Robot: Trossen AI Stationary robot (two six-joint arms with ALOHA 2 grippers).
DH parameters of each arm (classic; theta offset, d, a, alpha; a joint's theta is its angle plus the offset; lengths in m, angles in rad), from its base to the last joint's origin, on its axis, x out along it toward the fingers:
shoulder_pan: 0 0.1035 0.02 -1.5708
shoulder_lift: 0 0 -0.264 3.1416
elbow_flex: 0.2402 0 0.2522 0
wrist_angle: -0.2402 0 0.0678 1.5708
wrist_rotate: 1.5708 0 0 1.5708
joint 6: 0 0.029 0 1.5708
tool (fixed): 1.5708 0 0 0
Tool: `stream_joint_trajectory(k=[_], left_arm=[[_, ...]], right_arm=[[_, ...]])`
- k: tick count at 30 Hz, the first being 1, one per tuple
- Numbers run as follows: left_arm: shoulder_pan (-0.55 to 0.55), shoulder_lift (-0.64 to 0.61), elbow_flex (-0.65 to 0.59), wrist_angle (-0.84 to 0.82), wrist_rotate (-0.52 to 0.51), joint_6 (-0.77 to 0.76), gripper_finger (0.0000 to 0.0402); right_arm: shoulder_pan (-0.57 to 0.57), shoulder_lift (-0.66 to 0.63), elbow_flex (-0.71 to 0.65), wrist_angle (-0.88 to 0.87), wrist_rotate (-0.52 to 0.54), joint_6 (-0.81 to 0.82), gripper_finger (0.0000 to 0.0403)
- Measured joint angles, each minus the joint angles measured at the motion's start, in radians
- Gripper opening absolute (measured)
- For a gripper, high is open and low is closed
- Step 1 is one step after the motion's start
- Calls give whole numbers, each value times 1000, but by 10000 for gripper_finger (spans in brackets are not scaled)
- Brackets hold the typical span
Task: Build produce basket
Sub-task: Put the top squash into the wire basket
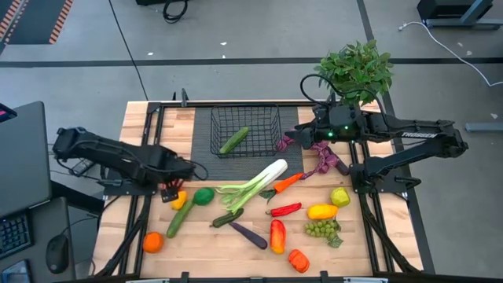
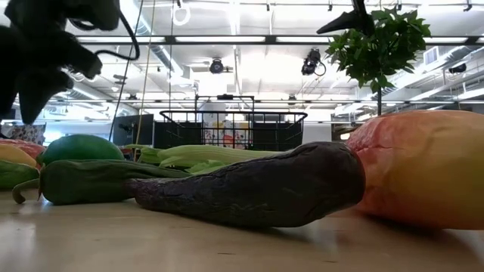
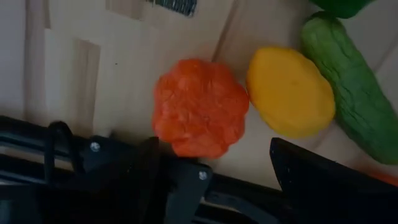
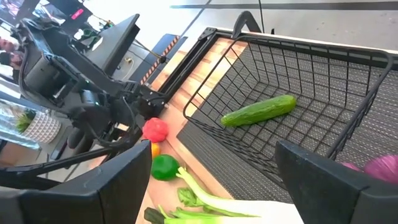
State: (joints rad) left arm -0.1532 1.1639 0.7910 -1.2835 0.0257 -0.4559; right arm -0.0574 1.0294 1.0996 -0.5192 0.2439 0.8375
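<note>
Black wire basket (image 1: pixel 245 130): one cucumber (image 1: pixel 233 141) inside
right gripper (image 1: pixel 292 138): open, beside basket
left gripper (image 1: pixel 174 191): open, over red pepper (image 3: pixel 200 107)

The basket (image 1: pixel 245 130) stood at the back middle of the bench (image 1: pixel 134 141), with one cucumber (image 1: pixel 233 140) lying inside it. A potted plant (image 1: pixel 355 71) stood behind and to the right of the basket. The left gripper (image 1: pixel 170 191) hung over the bench's left side, jaws apart, directly above a small pepper (image 3: pixel 200 107), with a lemon (image 3: pixel 290 92) just beside that. The right gripper (image 1: pixel 292 138) hovered at the basket's right edge, jaws wide. In front of the basket a leek (image 1: pixel 255 185) lay slantwise, a carrot (image 1: pixel 286 182) to its right. Farther forward lay an eggplant (image 1: pixel 249 235) and, to the right, grapes (image 1: pixel 322 229).
</note>
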Motion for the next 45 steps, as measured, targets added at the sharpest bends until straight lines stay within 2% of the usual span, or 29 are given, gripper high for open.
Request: stream_joint_trajectory(k=[8, 13, 16, 20, 33, 41, 45], left_arm=[[46, 55, -87, 74, 36, -21, 314], [101, 54, -95, 93, -30, -77, 314], [128, 54, -112, 123, -13, -97, 314], [135, 51, -165, 149, 26, -193, 314], [137, 52, -168, 207, -8, -422, 312], [159, 58, -77, 321, -116, -486, 268], [180, 57, -18, 333, -119, -491, 237]], right_arm=[[5, 0, 0, -16, -21, -29, 344], [5, 0, 0, -17, -32, -47, 344], [5, 0, 0, -18, -33, -56, 344], [3, 0, 0, -18, -36, -71, 344], [2, 0, 0, -17, -39, -74, 344], [2, 0, 0, -13, -39, -74, 344], [2, 0, 0, -6, -40, -73, 344]])
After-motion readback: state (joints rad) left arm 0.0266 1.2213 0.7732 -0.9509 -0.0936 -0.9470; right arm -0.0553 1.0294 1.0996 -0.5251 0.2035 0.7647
